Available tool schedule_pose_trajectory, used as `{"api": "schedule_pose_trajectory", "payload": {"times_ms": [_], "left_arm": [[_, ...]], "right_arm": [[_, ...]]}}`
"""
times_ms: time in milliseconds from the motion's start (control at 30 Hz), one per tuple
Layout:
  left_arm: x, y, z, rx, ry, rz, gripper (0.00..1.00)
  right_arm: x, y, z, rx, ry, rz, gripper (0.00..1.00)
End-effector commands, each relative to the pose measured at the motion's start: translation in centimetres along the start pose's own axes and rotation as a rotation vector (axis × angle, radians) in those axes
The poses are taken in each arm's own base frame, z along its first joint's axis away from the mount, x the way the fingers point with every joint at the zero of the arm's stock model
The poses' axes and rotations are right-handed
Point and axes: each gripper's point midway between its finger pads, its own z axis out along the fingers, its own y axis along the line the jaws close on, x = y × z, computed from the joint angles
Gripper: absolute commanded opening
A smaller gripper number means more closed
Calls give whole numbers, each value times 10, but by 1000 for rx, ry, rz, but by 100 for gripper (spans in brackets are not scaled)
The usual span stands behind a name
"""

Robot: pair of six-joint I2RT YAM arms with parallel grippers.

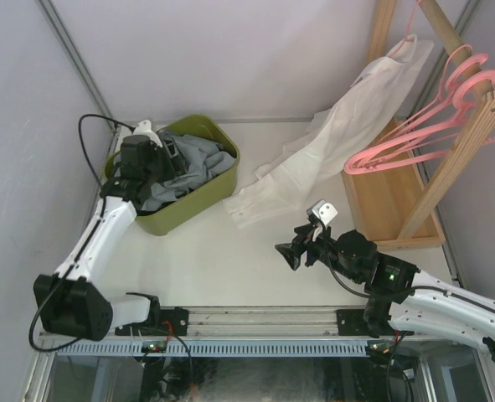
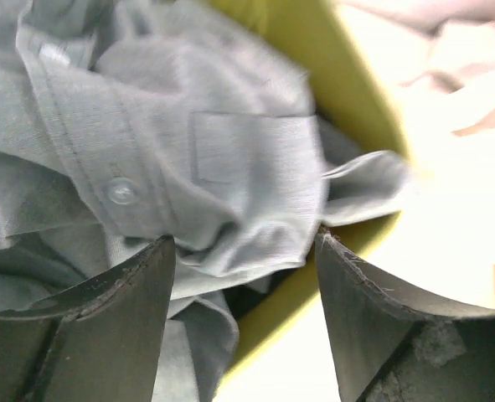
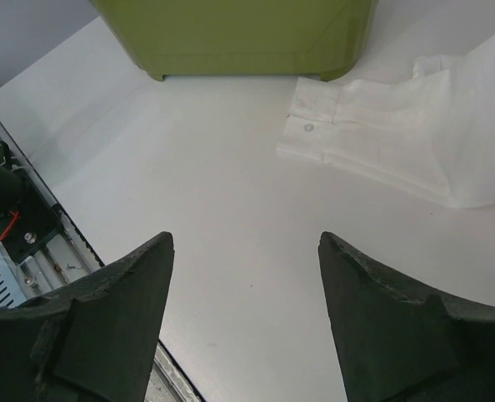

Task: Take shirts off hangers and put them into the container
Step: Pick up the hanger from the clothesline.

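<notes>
Both grippers open, we note: left gripper (image 2: 245,244) over grey shirt (image 2: 230,151) in tub (image 1: 188,211), far-left table (image 1: 230,255) corner, gripping nothing; right gripper (image 3: 245,243) empty above table near cuff (image 3: 314,126) of white shirt (image 1: 348,126).

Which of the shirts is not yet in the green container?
The white long-sleeved shirt: it hangs from the rack, cuff on the table; the grey shirt lies inside the container.

We logged one white table (image 1: 230,260). Near its far left corner stood an olive-green container (image 1: 190,209). At the right edge stood a wooden rack base (image 1: 389,205). Between them, a white shirt (image 1: 301,167) trailed its cuff onto the surface.
</notes>
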Motion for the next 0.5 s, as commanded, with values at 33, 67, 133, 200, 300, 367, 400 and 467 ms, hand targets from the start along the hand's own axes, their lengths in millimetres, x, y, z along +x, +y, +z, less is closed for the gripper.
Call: {"api": "schedule_pose_trajectory", "payload": {"times_ms": [33,67,133,200,300,367,400,467], "left_arm": [[-90,-83,-68,336,-326,60,72],[-95,-93,-75,381,-355,68,73],[-100,-116,-84,456,-390,112,74],[-104,-142,-91,516,-405,172,75],[-108,-189,-101,628,-408,240,77],[-114,-217,-105,695,-417,267,79],[-121,-231,-110,726,-432,280,80],[-128,-252,-112,772,-439,300,82]], "right_arm": [[-10,3,2,-3,-14,0,70],[-8,4,3,-5,-7,-1,70],[-4,3,5,-3,7,-1,70],[-1,3,6,-2,19,-3,70],[6,2,6,0,29,-5,71],[9,0,5,6,28,-3,71],[12,-1,4,8,30,-4,71],[21,-5,4,18,37,-9,72]]}}
